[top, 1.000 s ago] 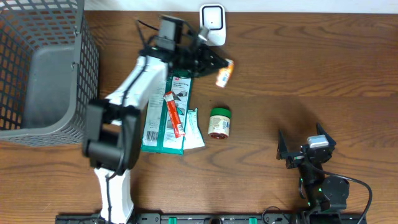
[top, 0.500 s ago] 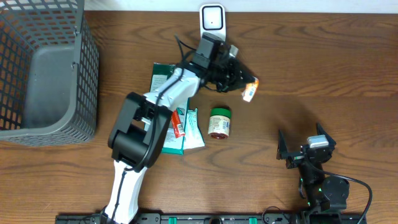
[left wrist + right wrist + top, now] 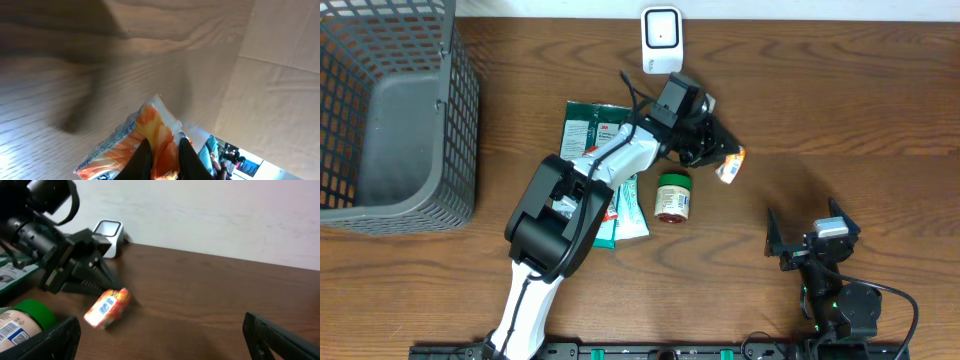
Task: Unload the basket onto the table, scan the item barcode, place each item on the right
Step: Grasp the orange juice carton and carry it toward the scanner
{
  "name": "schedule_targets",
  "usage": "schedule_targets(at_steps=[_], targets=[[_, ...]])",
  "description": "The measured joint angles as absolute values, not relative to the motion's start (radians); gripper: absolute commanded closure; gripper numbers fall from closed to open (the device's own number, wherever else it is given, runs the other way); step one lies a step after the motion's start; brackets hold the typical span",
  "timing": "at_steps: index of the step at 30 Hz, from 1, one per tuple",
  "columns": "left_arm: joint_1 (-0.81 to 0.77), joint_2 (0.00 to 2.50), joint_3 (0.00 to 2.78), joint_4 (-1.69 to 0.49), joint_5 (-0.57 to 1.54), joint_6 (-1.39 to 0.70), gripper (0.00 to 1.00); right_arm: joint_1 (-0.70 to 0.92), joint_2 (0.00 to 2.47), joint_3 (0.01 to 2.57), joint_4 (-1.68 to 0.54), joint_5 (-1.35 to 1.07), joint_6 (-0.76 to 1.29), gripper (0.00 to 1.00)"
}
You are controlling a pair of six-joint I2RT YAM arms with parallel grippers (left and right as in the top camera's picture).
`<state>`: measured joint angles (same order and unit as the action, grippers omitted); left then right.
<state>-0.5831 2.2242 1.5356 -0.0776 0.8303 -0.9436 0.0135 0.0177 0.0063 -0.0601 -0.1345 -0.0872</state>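
Tabletop (image 3: pixel 860 110) — dark woodgrain; pale wall (image 3: pixel 210 210) behind

Small orange-and-white packet (image 3: pixel 730 166) — tilted, pinched at one end — near the upright white scanner (image 3: pixel 662 38), apart from it.

Overhead looks straight down on the whole desk (image 3: pixel 840 110). Left wrist is close on the orange packet (image 3: pixel 155 125); right wrist, low and farther off, shares it

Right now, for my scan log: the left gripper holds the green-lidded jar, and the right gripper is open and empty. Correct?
No: the left gripper holds the orange packet; the overhead view shows the jar alone on the table. The rest stands.
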Motion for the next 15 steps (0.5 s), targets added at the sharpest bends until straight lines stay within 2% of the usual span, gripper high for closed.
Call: schedule_targets(at_steps=[15], targets=[[-0.538,2.225,1.493,-0.072,0.778,-1.04,0.91,0.014,0.018,0.007,-0.06,-0.134,-0.087,0.01]])
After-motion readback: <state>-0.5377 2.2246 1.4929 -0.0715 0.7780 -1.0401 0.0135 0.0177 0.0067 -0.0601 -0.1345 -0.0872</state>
